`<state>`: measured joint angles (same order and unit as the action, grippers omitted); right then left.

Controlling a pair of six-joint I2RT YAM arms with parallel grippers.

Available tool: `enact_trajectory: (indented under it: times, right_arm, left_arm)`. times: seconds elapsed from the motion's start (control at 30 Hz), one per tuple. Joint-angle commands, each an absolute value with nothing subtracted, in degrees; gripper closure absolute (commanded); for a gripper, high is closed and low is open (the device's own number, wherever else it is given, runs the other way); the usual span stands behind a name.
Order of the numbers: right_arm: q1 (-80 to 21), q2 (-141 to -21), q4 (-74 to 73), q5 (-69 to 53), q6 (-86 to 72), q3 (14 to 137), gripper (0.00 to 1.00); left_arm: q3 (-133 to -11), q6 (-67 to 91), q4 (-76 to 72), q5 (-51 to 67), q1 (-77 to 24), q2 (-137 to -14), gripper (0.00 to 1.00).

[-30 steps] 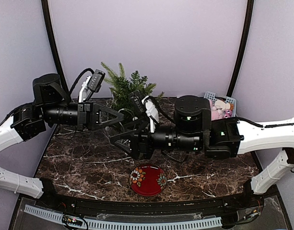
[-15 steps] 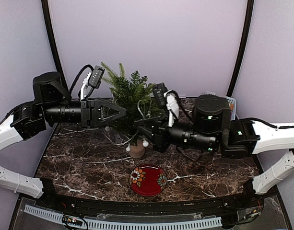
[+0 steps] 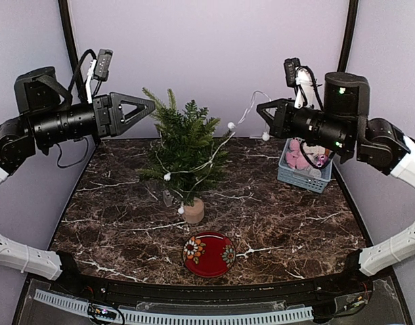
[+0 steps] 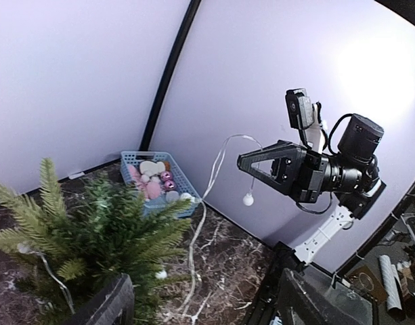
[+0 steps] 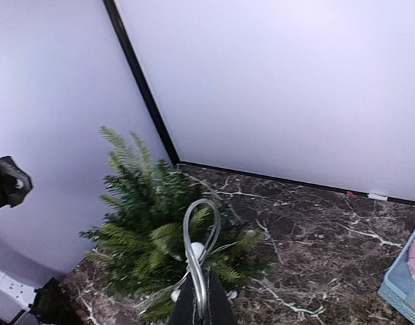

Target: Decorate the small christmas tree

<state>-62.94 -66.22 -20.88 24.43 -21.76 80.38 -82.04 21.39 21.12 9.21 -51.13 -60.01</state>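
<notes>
White light string [image 3: 231, 126] hangs from the right gripper [image 3: 263, 112], whose jaws are closed tight on a loop of it. The small christmas tree [image 3: 185, 145] stands below, to this gripper's left. The left gripper [image 3: 150, 104] is wide open and empty, with the tree just to its lower right.

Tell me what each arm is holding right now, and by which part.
Right gripper: jaws shut on the thin white wire light string with round bulbs, pinched at a loop in its wire. Left gripper: jaws open, nothing held.

Tree [image 3: 187, 145] dark green; plate [image 3: 208, 254] red, floral; basket [image 3: 299, 180] blue; table [image 3: 295, 217] dark marble; light string [image 3: 231, 126] white
</notes>
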Motion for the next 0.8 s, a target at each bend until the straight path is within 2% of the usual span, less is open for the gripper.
enact_trajectory:
  times: [0.0,0.2,0.4,0.63,0.77]
  right_arm:
    - [-56.5,-70.6,-25.3,18.3,-20.4,86.2,1.00]
    - [-50.3,-80.6,-28.8,11.9,-17.1,99.5,1.00]
    - [-49.3,-94.2,-34.8,8.4,-15.6,117.2,1.00]
    - [-49.4,-103.2,-35.6,1.6,-17.5,129.8,1.00]
    - [-49.9,-106.2,-34.4,-2.1,-19.9,132.9,1.00]
  left_arm:
    - [-84.7,19.4,25.3,10.1,-46.2,-61.0,0.24]
    - [-84.8,17.6,25.2,12.3,-41.0,-61.3,0.21]
    - [-83.8,13.9,25.5,15.6,-35.1,-62.3,0.18]
    - [-80.9,13.6,23.2,22.7,-28.1,-65.5,0.17]
    - [-79.0,14.2,20.6,26.0,-26.6,-66.7,0.16]
